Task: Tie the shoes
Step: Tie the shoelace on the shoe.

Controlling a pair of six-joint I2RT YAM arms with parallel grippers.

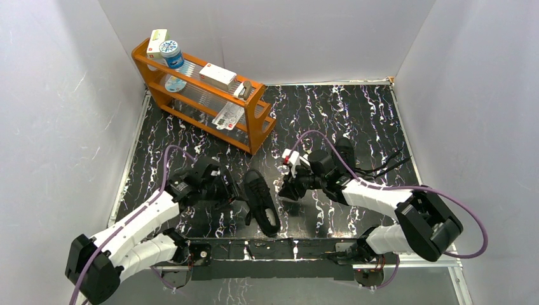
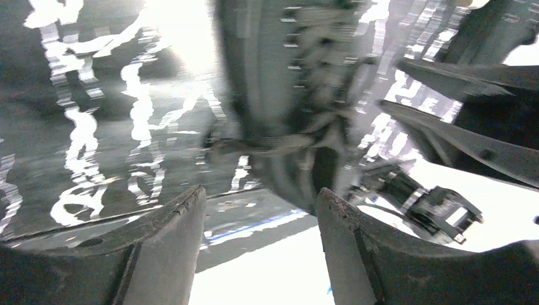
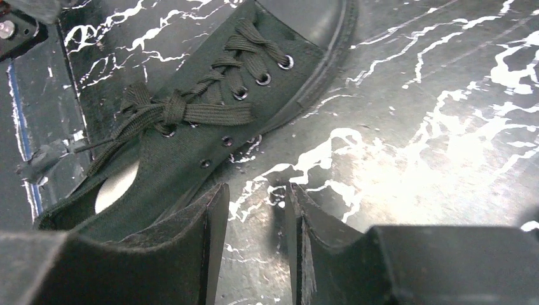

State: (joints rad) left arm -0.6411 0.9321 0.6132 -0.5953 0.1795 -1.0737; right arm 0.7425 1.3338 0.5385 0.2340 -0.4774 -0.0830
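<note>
One shoe (image 1: 262,202) lies on the bench (image 1: 356,114) between the two tools. Left tool (image 2: 260,206) spread, empty, shoe just ahead of its tips; that view is badly blurred. Right tool (image 3: 254,213) parted, pinching nothing, beside the shoe's flank. Laces (image 3: 171,111) knotted mid-shoe. What looks like the second shoe (image 1: 346,150) is mostly hidden behind the right arm.

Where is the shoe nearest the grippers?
In the top view, the shoe lies centrally near the table's near edge, between the left gripper and the right gripper, in front of the orange rack.
</note>
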